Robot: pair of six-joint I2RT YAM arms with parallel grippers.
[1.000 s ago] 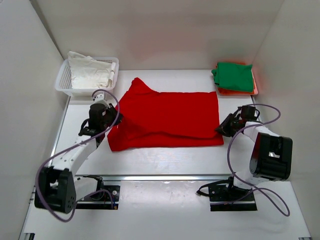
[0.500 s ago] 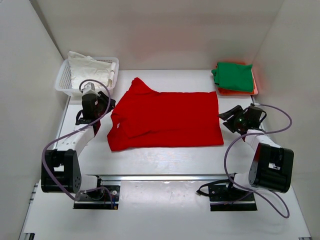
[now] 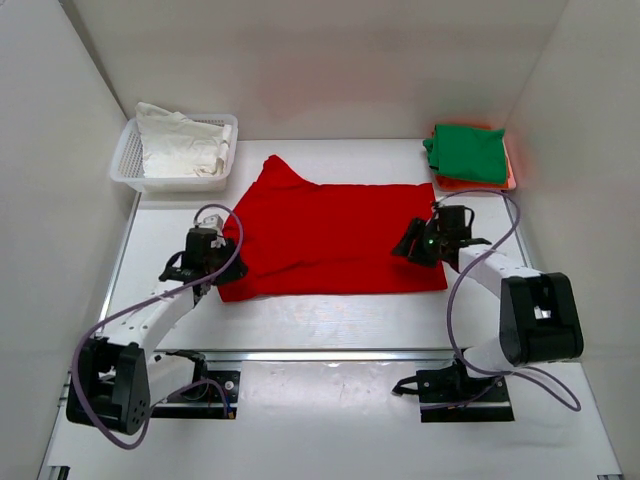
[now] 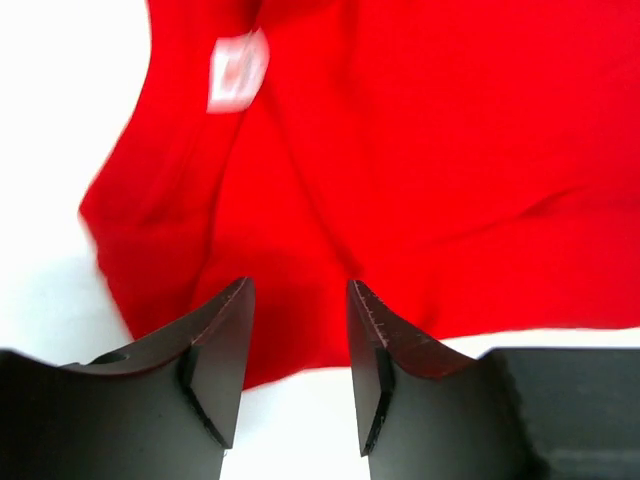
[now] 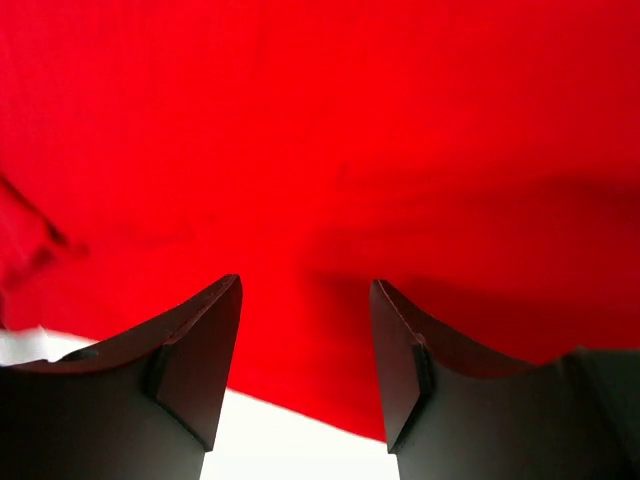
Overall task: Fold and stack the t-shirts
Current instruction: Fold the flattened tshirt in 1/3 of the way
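Note:
A bright red t-shirt (image 3: 335, 235) lies partly folded in the middle of the white table, with its white neck label (image 4: 238, 70) near its left end. My left gripper (image 3: 213, 262) is open and empty at the shirt's near-left corner; in the left wrist view (image 4: 298, 345) its jaws stand over the shirt's edge. My right gripper (image 3: 408, 247) is open and empty over the shirt's right edge, which shows red in the right wrist view (image 5: 305, 350). A folded green t-shirt (image 3: 467, 152) lies on a folded orange one (image 3: 506, 178) at the back right.
A white mesh basket (image 3: 128, 160) holding crumpled white cloth (image 3: 180, 143) stands at the back left. White walls enclose the table on the left, back and right. Purple cables loop beside both arms.
My left gripper has come from beside the basket down to the shirt's near-left corner. My right gripper has moved left from off the shirt onto its right edge.

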